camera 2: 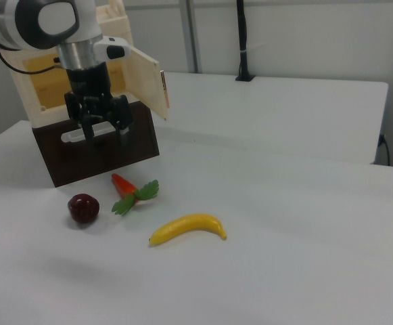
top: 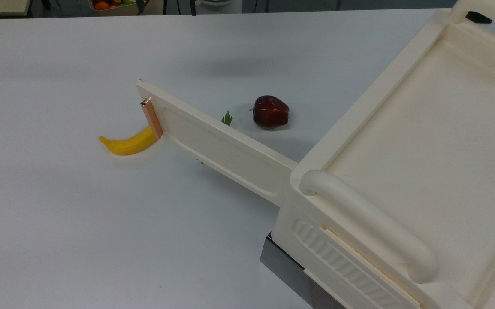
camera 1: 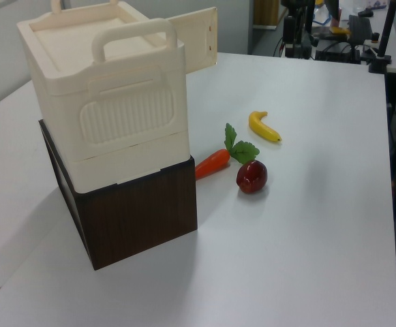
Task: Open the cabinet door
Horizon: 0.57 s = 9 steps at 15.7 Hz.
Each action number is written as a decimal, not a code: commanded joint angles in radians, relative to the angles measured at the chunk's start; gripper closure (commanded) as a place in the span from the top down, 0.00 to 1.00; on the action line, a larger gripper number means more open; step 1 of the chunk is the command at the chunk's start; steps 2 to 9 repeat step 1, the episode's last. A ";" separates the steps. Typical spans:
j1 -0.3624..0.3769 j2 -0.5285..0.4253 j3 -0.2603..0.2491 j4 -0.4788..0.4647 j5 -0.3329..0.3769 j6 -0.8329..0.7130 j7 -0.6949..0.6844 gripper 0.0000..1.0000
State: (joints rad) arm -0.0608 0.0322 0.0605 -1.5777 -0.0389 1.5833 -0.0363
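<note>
White table (camera 2: 297,203); cabinet door (camera 2: 145,84) open, well away from tool (camera 2: 103,139).

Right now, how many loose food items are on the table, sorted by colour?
Yellow: 1, the banana
Dark red: 1, the apple
Orange with green leaves: 1, the carrot
Total: 3, all lying on the white table.

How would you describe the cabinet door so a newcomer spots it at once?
Find the large cream cabinet atop a dark wooden box. The cabinet door is the flat panel swung out from its side. Unlike the ribbed drawer front or rounded handle bar, it carries a copper strip.
</note>
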 commanded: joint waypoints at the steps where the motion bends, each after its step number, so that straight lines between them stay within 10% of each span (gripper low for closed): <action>1: -0.025 -0.029 -0.001 -0.036 -0.009 0.000 0.021 1.00; 9: -0.025 -0.029 -0.001 -0.036 -0.009 0.000 0.021 1.00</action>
